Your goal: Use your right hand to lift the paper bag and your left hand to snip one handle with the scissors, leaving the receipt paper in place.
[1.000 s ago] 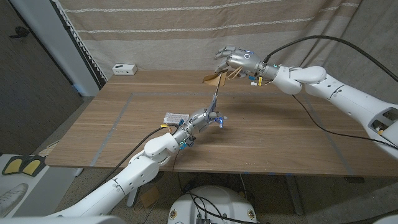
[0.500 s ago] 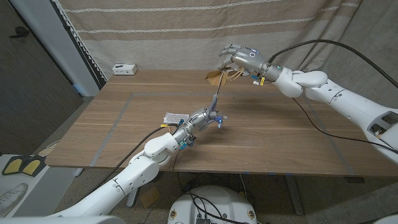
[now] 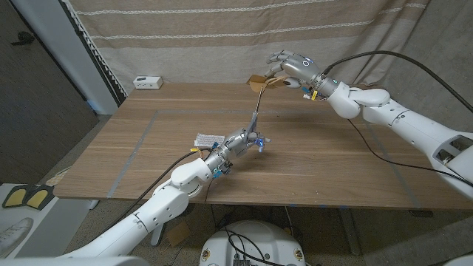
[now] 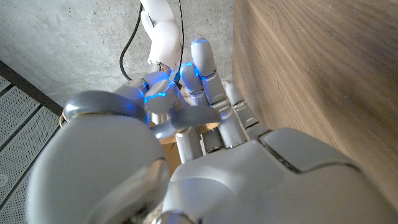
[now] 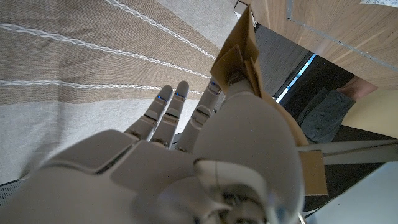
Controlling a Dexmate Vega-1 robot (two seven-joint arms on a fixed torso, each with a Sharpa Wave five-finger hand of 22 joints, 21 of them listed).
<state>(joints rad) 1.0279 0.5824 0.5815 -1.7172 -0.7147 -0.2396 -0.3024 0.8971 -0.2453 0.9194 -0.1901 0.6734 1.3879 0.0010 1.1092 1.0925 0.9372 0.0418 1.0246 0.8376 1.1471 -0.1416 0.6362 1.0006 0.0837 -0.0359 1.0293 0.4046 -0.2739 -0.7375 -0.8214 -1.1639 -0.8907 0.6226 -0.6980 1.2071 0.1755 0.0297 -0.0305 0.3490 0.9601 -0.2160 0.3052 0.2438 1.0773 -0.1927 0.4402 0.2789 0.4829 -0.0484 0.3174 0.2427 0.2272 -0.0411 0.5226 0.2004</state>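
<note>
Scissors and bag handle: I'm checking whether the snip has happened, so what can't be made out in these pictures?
- Head view: the scissors blades are too thin to tell open from closed, or whether they touch a handle.
- Head view: the paper bag is partly hidden by the right hand; its handles are too small to judge.
- Left wrist view: the left hand blocks the blades.
- Head view: the receipt paper print is too small.

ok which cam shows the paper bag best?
Right wrist view: the brown paper bag is large there, folded, beside the right hand that holds it. In the head view the bag is small, raised above the table's far edge, partly behind the hand. In the left wrist view I cannot make it out.
</note>
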